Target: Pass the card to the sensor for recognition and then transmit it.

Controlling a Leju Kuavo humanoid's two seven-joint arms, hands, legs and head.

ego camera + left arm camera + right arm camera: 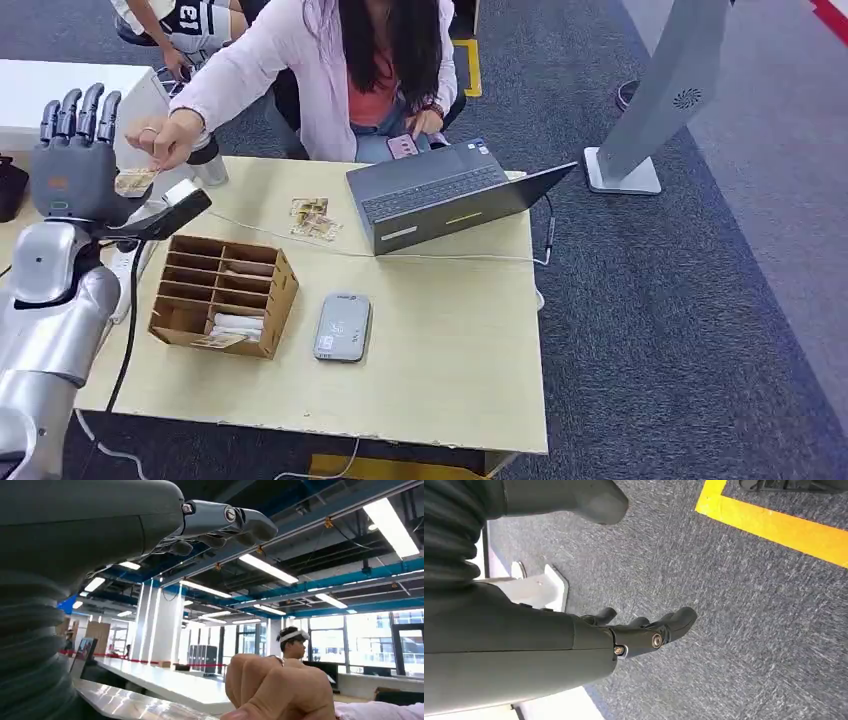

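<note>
A pale wooden worktop (440,350) stands on dark grey carpet, with a white-lit hall of blue ceiling beams visible in the left wrist view. At the far left, the robot's left hand (75,150) is raised upright, its fingers (88,108) extended and close together, the card (133,181) lying against the palm side; a seated person's hand (165,138) pinches the card's upper edge, so whether the robot grips it cannot be told. The card's long axis lies roughly level, tilted slightly. Further right sit a cardboard divider box (225,295), a grey sensor (342,327) and an open laptop (450,195). The right hand (644,630) hangs over carpet, fingers loosely curled, grasping nothing.
</note>
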